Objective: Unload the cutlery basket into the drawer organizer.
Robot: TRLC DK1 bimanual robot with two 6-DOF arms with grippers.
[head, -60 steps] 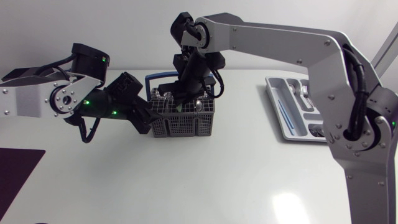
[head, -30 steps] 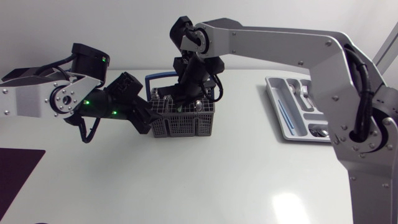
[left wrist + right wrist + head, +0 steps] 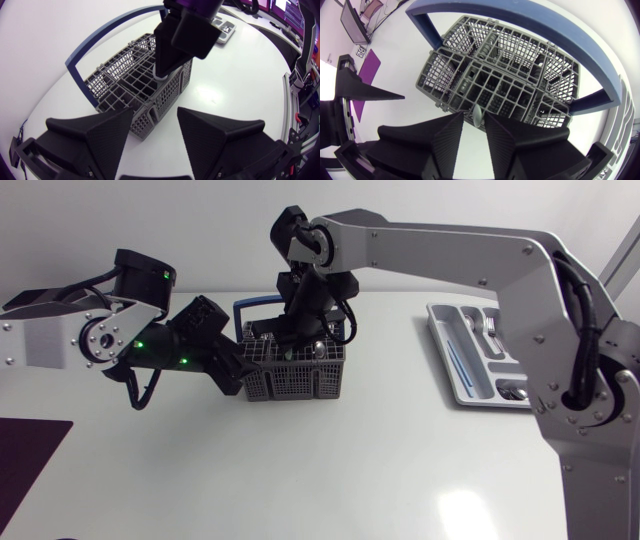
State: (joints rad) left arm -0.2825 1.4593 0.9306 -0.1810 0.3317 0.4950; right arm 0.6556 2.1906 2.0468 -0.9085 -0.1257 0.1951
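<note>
The left gripper (image 3: 156,111) stands with its jaws wide open at a corner of the cutlery basket (image 3: 125,80), probably to stop it sliding on the worktop (image 3: 400,460). Over the basket, the right gripper (image 3: 474,115) has its jaws slightly apart around a silver handle (image 3: 477,118), seemingly not pinching yet. The drawer organizer (image 3: 440,330) lies well apart, beyond.

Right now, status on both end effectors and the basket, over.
Left end effector open at basket corner. Right end effector at a cutlery handle, grip unconfirmed. Blue basket handle close alongside.
</note>
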